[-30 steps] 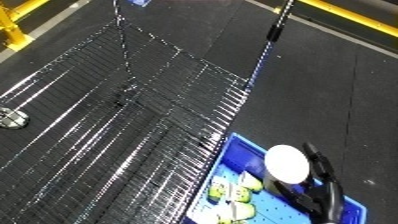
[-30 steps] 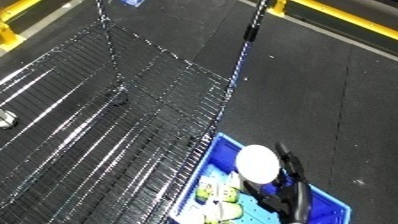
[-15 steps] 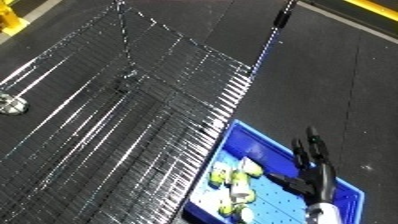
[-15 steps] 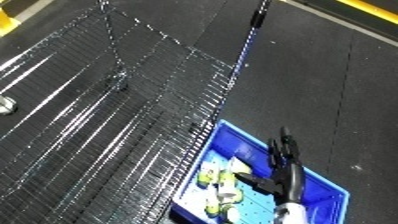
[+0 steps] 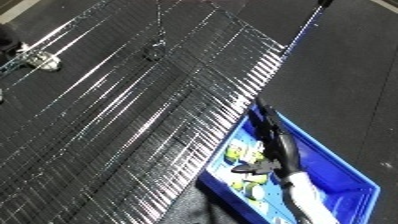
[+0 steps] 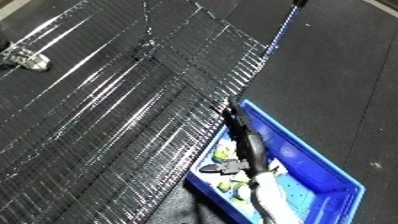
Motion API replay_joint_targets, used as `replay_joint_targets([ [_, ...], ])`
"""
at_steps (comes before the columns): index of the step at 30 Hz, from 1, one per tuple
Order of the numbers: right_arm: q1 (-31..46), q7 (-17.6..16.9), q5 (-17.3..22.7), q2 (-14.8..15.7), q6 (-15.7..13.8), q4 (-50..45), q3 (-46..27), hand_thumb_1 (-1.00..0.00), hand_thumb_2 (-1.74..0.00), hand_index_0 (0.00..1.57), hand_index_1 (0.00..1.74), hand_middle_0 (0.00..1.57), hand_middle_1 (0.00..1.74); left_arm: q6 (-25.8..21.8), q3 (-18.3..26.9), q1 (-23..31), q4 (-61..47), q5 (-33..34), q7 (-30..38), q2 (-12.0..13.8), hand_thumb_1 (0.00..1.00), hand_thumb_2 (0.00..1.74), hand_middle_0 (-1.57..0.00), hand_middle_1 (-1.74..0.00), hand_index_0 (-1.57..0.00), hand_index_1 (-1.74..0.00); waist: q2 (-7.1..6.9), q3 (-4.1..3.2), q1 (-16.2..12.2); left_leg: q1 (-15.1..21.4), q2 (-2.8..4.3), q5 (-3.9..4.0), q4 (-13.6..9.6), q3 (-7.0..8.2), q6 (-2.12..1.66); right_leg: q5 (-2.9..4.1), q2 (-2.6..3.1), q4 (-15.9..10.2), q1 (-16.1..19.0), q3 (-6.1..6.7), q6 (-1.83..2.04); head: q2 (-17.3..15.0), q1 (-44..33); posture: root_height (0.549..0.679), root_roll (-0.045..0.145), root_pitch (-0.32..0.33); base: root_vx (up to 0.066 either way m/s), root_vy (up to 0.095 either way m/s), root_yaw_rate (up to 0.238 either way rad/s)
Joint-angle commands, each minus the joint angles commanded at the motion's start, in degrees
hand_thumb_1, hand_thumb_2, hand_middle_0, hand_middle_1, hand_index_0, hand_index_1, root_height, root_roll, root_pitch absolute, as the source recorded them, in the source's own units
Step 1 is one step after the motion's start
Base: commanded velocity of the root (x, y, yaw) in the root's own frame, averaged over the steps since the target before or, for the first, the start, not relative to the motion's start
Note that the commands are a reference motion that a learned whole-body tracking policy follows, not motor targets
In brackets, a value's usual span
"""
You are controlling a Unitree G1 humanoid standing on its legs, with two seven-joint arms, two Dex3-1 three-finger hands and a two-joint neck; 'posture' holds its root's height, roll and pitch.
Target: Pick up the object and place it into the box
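The right hand (image 5: 282,148) hangs over the blue bin (image 6: 342,176), which sits toward five o'clock in both views. Its fingers (image 5: 265,117) are straight and reach up toward eleven o'clock, across the bin's upper rim; the thumb (image 6: 213,169) sticks out toward nine o'clock over the bin's contents. The fingers are close together and hold nothing. The white and silver forearm (image 5: 304,194) comes in from the lower edge. Inside the bin, at its lower left part, lie several small pale yellow-green objects (image 5: 238,151), partly hidden under the hand; which of them is the task's object cannot be told. Left of the bin, a large wire mesh surface (image 5: 133,110) fills the views from seven to twelve o'clock. The dark floor (image 6: 346,75) lies around the bin.
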Motion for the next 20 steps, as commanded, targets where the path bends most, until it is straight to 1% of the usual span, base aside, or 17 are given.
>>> replay_joint_targets([
  [4,-1.7,0.6,-0.6,0.1,0.9,0.3,1.4,0.0,0.0,0.0,0.0,0.0,0.0,0.3,0.0,-0.5,0.2,0.1,0.2,0.4,1.0,1.74,-1.57,-1.74,-1.57,-1.74,-0.92,-0.05,1.8,-0.3,0.09,0.49,-0.2,-1.27,-0.16,0.28,-0.06,-0.8,1.0,-0.93,-0.18,-1.4,-3.6,0.672,0.073,-0.059,0.022,-0.048,0.167],
  [7,-2.6,0.3,-2.3,0.4,1.8,-0.3,2.4,0.0,0.0,0.0,0.0,0.0,0.0,0.7,0.3,-0.6,0.4,0.4,0.0,0.8,1.0,1.74,-1.57,-1.74,-1.57,-1.74,-1.69,0.1,3.1,-0.8,0.1,0.77,-0.1,-2.15,-0.13,0.34,0.0,-0.8,1.5,-1.55,-0.37,-1.8,-6.7,0.672,0.07,-0.063,0.022,-0.057,0.162],
  [10,-3.4,0.0,-4.0,0.8,2.5,-0.8,3.6,0.0,0.0,0.0,0.0,0.0,0.0,1.2,0.6,-0.7,0.4,0.7,-0.2,1.1,1.0,1.74,-1.57,-1.74,-1.57,-1.74,-2.52,0.44,4.4,-1.5,0.15,1.0,0.3,-2.9,-0.12,0.33,0.15,-0.6,1.6,-2.08,-0.56,-1.7,-10.2,0.672,0.066,-0.065,0.004,-0.067,0.159],
  [14,-4.3,-0.6,-5.9,1.4,3.3,-1.1,4.8,0.0,0.0,0.0,0.0,0.0,0.0,2.0,1.1,-0.9,0.2,1.3,-0.2,1.7,1.0,1.74,-1.57,-1.74,-1.57,-1.74,-3.67,0.97,5.8,-2.7,0.41,1.22,1.3,-3.66,-0.09,0.28,0.53,0.2,1.7,-2.83,-0.84,-1.1,-14.3,0.672,0.059,-0.069,0.011,-0.078,0.153],
  [16,-4.5,-1.0,-6.2,1.7,3.6,-1.4,5.2,0.0,0.0,0.0,0.0,0.0,0.0,2.6,1.4,-0.9,0.0,1.6,-0.2,2.2,1.0,1.74,-1.57,-1.74,-1.57,-1.74,-4.2,1.23,6.5,-3.3,0.54,1.27,2.0,-4.04,-0.08,0.21,0.73,0.8,1.6,-3.14,-0.97,0.0,-15.7,0.671,0.056,-0.072,0.035,-0.069,0.149],
  [20,-4.6,-1.2,-6.2,2.3,4.0,-1.8,5.7,0.0,0.0,0.0,0.0,0.0,0.0,3.2,2.0,-0.4,-0.4,2.3,-0.2,3.0,1.0,1.74,-1.57,-1.74,-1.57,-1.74,-5.06,1.81,7.7,-4.4,0.6,1.36,3.3,-4.75,0.03,0.0,1.11,1.9,1.5,-3.78,-1.18,0.9,-18.6,0.67,0.05,-0.078,0.038,-0.047,0.135],
])
